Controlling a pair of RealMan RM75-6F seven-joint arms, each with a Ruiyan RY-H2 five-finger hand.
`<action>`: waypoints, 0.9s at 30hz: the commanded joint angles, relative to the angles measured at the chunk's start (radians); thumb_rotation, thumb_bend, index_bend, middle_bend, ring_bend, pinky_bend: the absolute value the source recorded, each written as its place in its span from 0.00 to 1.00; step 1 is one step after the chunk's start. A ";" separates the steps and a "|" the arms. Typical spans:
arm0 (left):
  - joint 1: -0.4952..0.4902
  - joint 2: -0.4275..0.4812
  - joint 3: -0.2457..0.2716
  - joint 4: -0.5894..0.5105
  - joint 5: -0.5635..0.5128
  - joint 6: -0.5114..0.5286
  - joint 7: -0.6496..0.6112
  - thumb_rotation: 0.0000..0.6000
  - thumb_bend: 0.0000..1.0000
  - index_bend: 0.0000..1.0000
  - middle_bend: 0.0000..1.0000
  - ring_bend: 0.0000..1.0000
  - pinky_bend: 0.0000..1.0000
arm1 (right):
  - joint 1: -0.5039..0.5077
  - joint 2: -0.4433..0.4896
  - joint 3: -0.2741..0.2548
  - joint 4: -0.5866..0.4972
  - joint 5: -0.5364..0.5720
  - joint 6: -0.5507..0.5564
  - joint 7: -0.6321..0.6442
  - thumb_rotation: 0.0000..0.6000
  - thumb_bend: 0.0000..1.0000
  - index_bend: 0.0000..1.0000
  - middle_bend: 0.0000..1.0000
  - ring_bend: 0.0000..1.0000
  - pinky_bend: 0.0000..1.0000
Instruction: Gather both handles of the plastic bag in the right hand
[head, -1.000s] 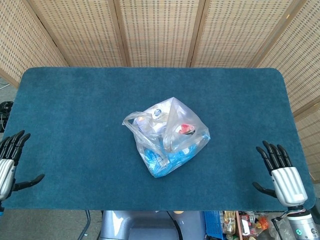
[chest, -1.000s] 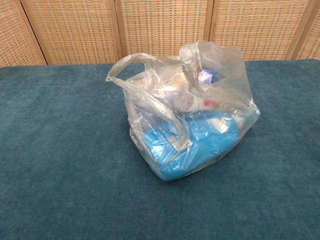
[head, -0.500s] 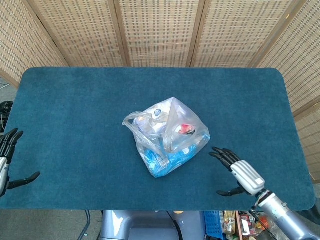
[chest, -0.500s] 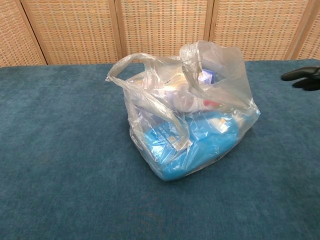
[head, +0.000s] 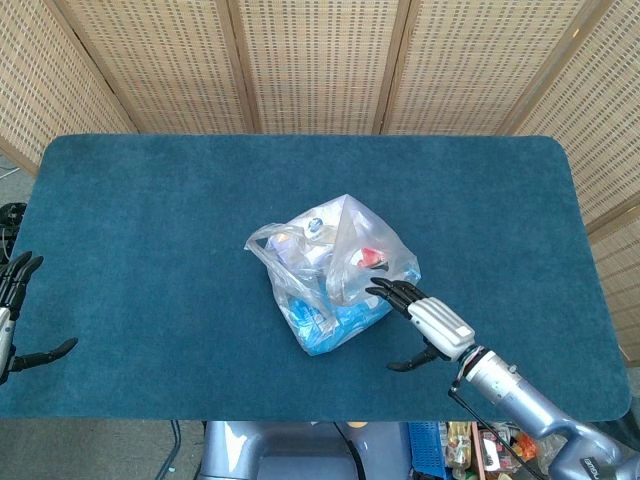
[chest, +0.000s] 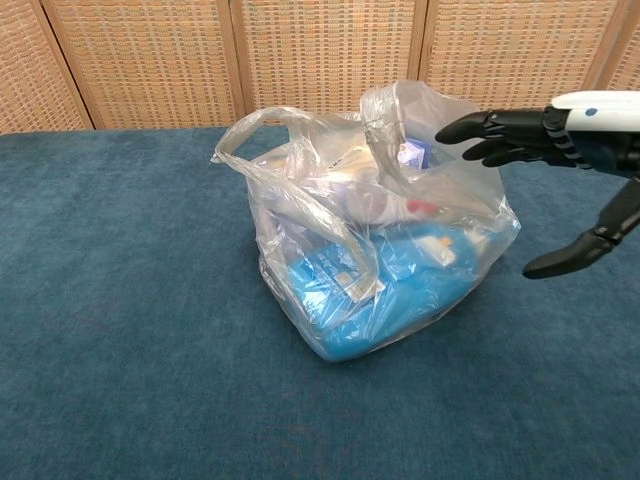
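Note:
A clear plastic bag holding blue packets and small items sits at the middle of the teal table. One handle loops up on its left side, the other handle stands at the top. My right hand is open, fingers stretched toward the bag's right side, fingertips at the plastic, thumb hanging below. Whether they touch it I cannot tell. My left hand is open at the table's left front edge, holding nothing.
The teal cloth-covered table spreads all around the bag. Woven wicker screens stand behind its far edge. Clutter lies on the floor below the front edge.
My right hand has swept in from the front right corner to the bag's right side. My left hand has drawn slightly left and back. The bag has not moved.

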 joint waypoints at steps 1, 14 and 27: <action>-0.004 0.000 -0.003 -0.003 -0.007 -0.008 0.003 1.00 0.05 0.00 0.00 0.00 0.00 | 0.039 -0.026 0.036 -0.036 0.055 -0.039 0.002 1.00 0.09 0.08 0.04 0.00 0.00; -0.006 0.004 -0.012 -0.002 -0.020 -0.015 -0.011 1.00 0.05 0.00 0.00 0.00 0.00 | 0.139 -0.071 0.120 -0.087 0.267 -0.161 0.014 1.00 0.11 0.08 0.05 0.00 0.00; -0.010 0.017 -0.023 0.008 -0.042 -0.030 -0.052 1.00 0.05 0.00 0.00 0.00 0.00 | 0.210 -0.141 0.245 -0.073 0.505 -0.325 0.238 1.00 0.20 0.14 0.16 0.02 0.01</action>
